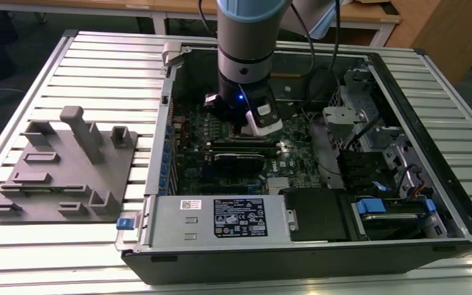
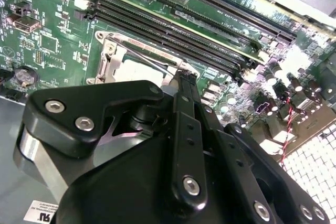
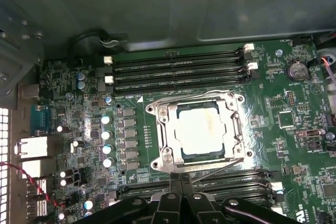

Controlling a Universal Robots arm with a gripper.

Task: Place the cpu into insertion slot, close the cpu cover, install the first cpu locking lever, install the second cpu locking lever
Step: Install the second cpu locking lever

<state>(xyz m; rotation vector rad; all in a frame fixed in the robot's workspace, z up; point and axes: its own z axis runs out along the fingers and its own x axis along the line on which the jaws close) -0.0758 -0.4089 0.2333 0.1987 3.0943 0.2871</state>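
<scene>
- Metal slatted table (image 1: 96,55) carries an open computer case (image 1: 302,267), which fills the centre and right of the exterior view.
- Grey arm (image 1: 248,37) reaches down from the upper centre into the case.
- Green motherboard (image 3: 294,129) lies under the wrist.
- Gripper (image 3: 181,183): pincer tips look pressed together, nothing clamped, at the socket's edge.
- Cpu cover (image 3: 164,129) lies down flat, framing the chip.
- Cpu (image 3: 202,129) sits in the insertion slot (image 3: 210,157).
- Thin locking lever (image 3: 220,163) runs slantwise beside the tips, seemingly unlatched.
- Judgement: lever step in hand; it calls for a steady press down, then a tuck under the hook.
</scene>
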